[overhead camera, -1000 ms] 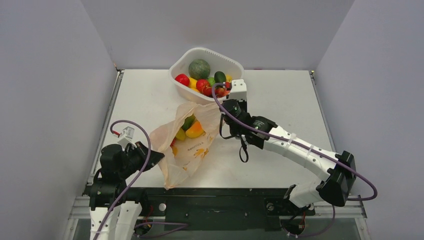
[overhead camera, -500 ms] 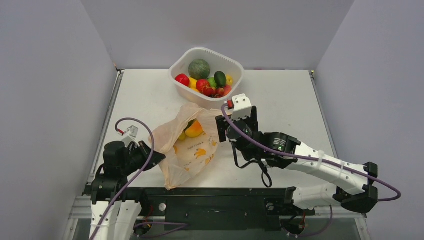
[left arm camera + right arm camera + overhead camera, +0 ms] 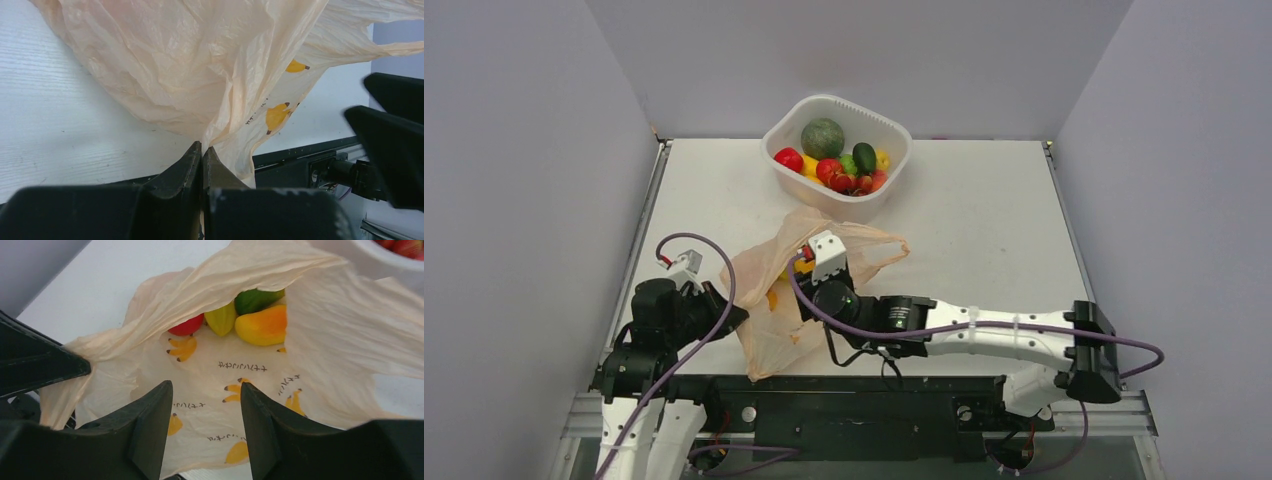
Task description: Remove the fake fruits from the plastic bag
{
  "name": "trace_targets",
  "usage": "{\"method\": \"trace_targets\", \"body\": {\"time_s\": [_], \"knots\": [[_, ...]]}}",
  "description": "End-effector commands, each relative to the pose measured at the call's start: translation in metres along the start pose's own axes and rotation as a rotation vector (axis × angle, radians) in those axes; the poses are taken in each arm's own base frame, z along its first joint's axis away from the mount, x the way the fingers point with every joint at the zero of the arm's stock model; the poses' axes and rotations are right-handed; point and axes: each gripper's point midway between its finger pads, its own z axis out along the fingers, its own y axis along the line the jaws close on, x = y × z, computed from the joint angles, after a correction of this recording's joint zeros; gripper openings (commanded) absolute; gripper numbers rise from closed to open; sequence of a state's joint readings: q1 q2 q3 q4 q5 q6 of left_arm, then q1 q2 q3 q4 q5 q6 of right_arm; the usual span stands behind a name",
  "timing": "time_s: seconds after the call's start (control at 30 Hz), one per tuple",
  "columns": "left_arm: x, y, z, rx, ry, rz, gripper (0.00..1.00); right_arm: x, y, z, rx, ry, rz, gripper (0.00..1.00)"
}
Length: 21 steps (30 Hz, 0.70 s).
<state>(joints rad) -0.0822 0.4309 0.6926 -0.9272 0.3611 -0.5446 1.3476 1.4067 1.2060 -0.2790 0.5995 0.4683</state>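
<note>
White table [image 3: 984, 220] holds the plastic bag [image 3: 769, 345], pinched at lower left by the closed left gripper [image 3: 202, 150]. Half-open and empty, the right gripper [image 3: 205, 390] must next reach the fake fruits [image 3: 262, 325] inside.

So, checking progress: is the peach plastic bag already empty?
No, a glossy orange-yellow oval plastic fruit lies inside the crinkly peach plastic bag.

spread gripper [image 3: 206, 387], fruits [image 3: 262, 325] inside plastic bag [image 3: 320, 330]
</note>
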Motion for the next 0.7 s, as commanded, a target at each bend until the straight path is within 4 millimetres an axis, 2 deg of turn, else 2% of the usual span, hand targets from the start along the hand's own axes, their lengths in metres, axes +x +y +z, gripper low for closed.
{"method": "trace_targets", "body": {"time_s": [0.0,0.03,0.07,0.1,0.13,0.17,0.2,0.33,0.43,0.67], "knots": [[-0.018,-0.007,-0.009,-0.019,-0.043,0.068,0.0,-0.006,0.036,0.038,-0.121,-0.084,0.09,0.47],[-0.018,-0.007,-0.009,-0.02,-0.037,0.077,0.0,-0.008,0.039,0.045,-0.125,-0.103,0.102,0.47],[-0.019,-0.007,-0.008,-0.027,-0.034,0.081,0.0,0.002,0.041,0.056,-0.12,-0.088,0.087,0.46],[-0.019,-0.006,-0.007,-0.032,-0.024,0.089,0.0,0.001,0.039,0.065,-0.112,-0.1,0.1,0.46],[-0.02,-0.006,-0.007,-0.038,-0.023,0.093,0.0,0.013,0.039,0.076,-0.106,-0.081,0.098,0.47],[-0.019,-0.005,-0.006,-0.043,-0.012,0.1,0.0,0.012,0.035,0.085,-0.103,-0.097,0.117,0.47],[-0.019,-0.006,-0.005,-0.043,-0.007,0.105,0.0,0.016,0.038,0.094,-0.112,-0.106,0.128,0.48],[-0.019,-0.008,-0.004,-0.045,0.016,0.115,0.0,0.031,0.024,0.125,-0.091,-0.132,0.127,0.57],[-0.018,-0.01,-0.003,-0.044,0.037,0.136,0.0,0.039,0.022,0.137,-0.094,-0.151,0.083,0.66],[-0.017,-0.016,-0.002,-0.039,0.068,0.168,0.0,0.06,0.02,0.149,-0.123,-0.186,0.077,0.68]]}}
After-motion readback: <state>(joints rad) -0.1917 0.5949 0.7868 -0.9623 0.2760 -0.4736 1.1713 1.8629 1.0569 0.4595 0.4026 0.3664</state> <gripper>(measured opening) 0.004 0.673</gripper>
